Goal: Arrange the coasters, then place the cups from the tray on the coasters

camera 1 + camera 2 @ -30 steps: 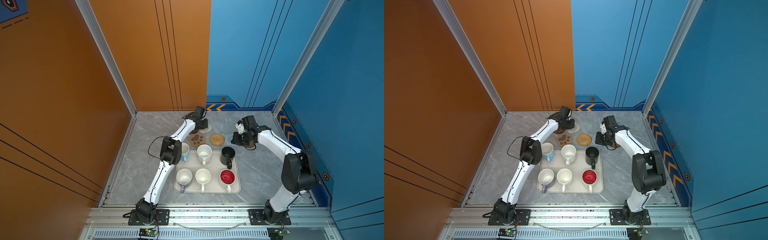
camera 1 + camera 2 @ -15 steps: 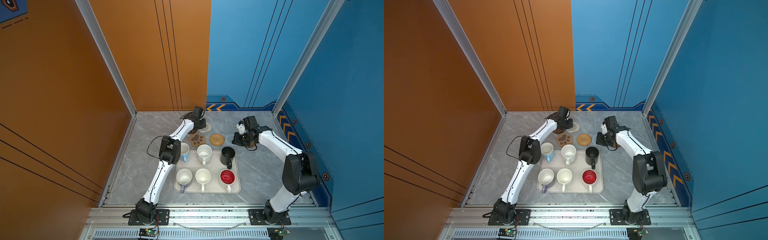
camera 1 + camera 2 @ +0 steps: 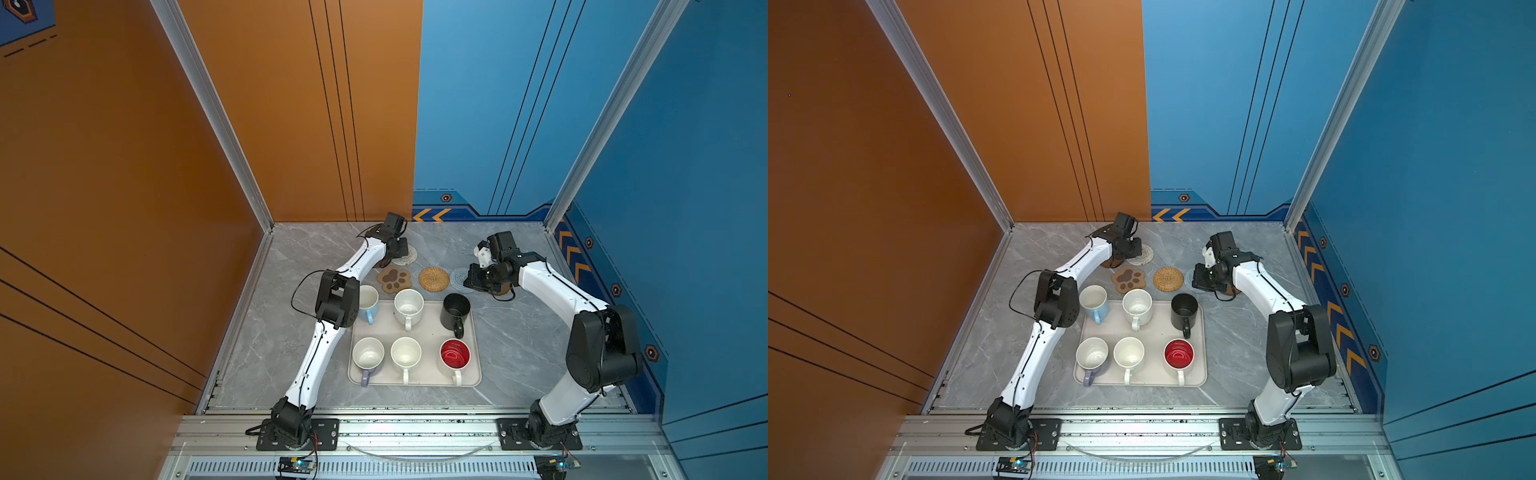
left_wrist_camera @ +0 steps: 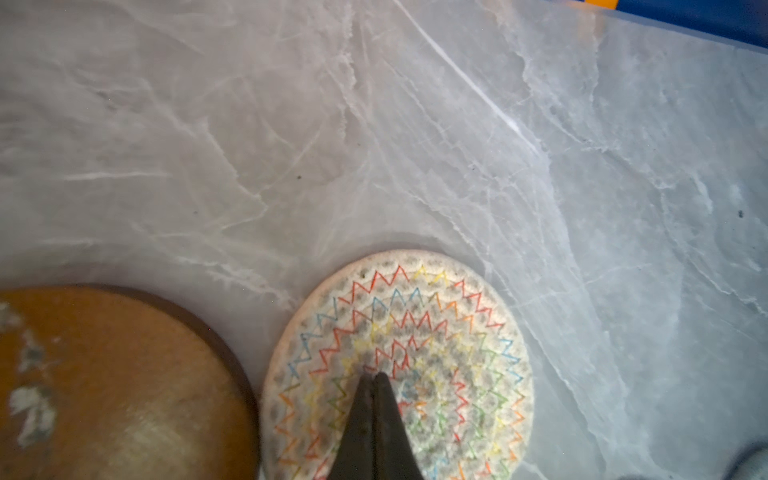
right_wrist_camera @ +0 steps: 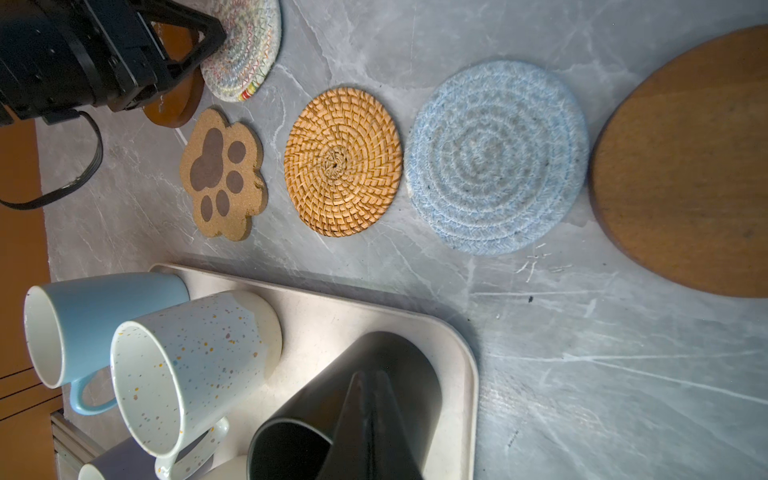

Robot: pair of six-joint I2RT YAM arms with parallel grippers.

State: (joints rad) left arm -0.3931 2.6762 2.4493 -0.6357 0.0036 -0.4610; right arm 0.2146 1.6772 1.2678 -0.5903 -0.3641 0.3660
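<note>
- Resting on the white woven coaster (image 4: 399, 361), near its middle: left gripper (image 4: 376, 377), jaws fully closed, nothing held between them.
- Brown disc (image 4: 116, 382) lies just beside that coaster, edges touching. In both top views the left arm covers most of it.
- Right gripper (image 5: 370, 376): jaws closed together, empty. In both top views it hangs over the grey-blue coaster (image 5: 496, 156); can't tell if it touches.
- Second brown disc (image 5: 685, 166) is just beside the grey-blue one, on the side away from the left gripper and under the right wrist in both top views.
- Row from the right gripper toward the left: grey-blue, rattan coaster (image 5: 343, 162), paw coaster (image 5: 224, 174), each apart from the next, then the white woven one.
- Tray (image 3: 430, 332) sits on the base side of both grippers. Black mug (image 3: 455, 309) is nearest the right gripper, and light blue mug (image 3: 368, 305) is at the tray corner by the left elbow.
- Six cups (image 3: 405, 353) stand upright in two rows of three, none on a coaster.
</note>
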